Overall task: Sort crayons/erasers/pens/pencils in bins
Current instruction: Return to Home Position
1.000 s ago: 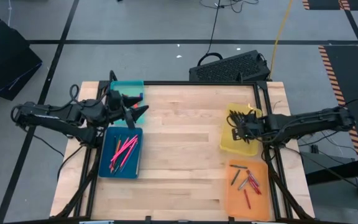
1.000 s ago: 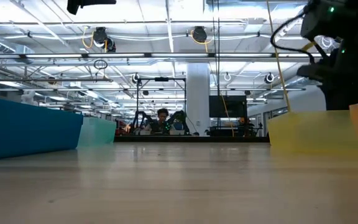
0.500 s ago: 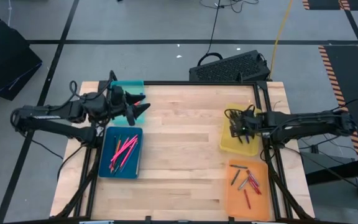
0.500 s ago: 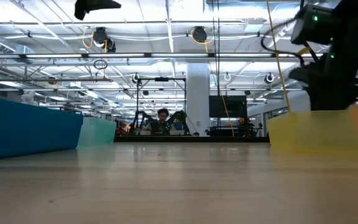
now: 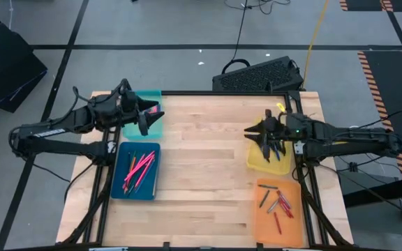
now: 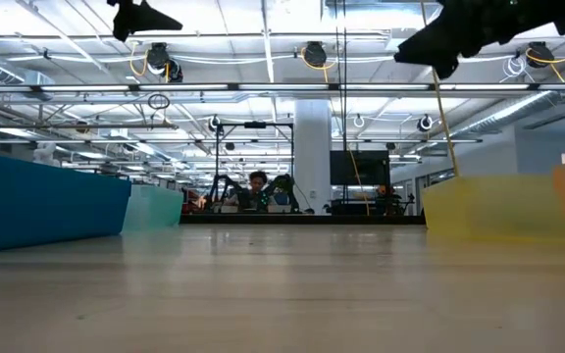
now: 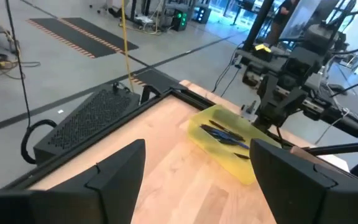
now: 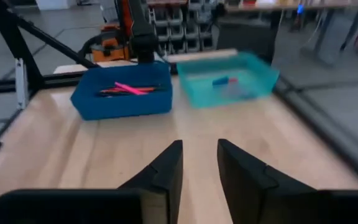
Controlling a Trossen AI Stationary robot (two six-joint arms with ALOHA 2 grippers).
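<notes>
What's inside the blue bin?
The dark blue bin holds a pile of long pink sticks with a few darker ones mixed in. Whatever lies beneath that pile is covered, so more could be hiding there.

Pale wood table — smooth, faintly glossy; bins — translucent plastic; matt black metal frame.

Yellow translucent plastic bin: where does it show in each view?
High view: yellow translucent plastic bin right of centre, under the right pincer.
Low view: right.
Left wrist view: centre-right.
Right wrist view: not in it.
Shared landmark: wooden table.
</notes>
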